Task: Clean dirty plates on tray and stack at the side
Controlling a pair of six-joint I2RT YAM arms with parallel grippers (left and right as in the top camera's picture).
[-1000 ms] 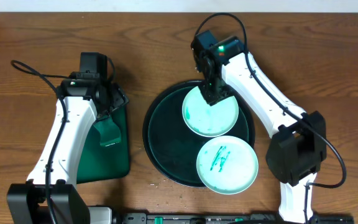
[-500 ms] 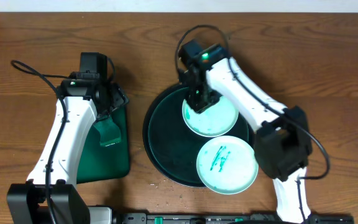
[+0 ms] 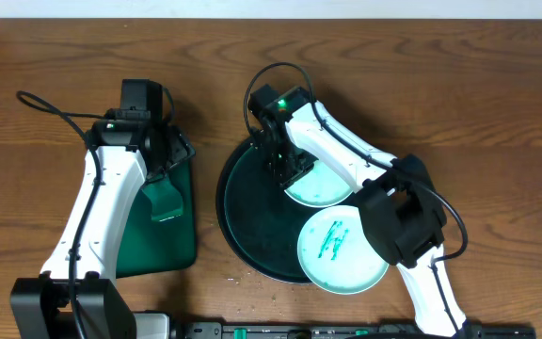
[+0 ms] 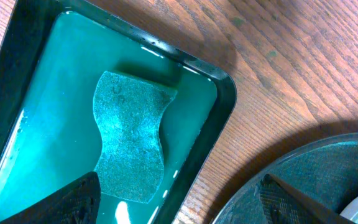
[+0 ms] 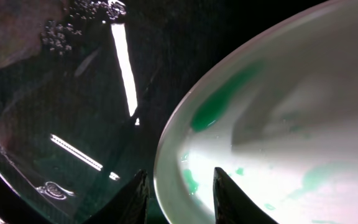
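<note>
Smeared green, a plate (image 3: pixel 326 186) lies on the far half of the round tray (image 3: pixel 247 221), its left rim between the close-set jaws of the right gripper (image 5: pixel 178 183). Whether they pinch it is unclear. A deep, firm bite before lifting seems wise. The left gripper (image 4: pixel 179 198) hangs with jaws spread wide over the sponge (image 4: pixel 129 137).

White arms (image 3: pixel 97 207); black joints (image 3: pixel 440 231), cables (image 3: pixel 53 108); left pincer (image 4: pixel 182 202) dark, textured.
</note>
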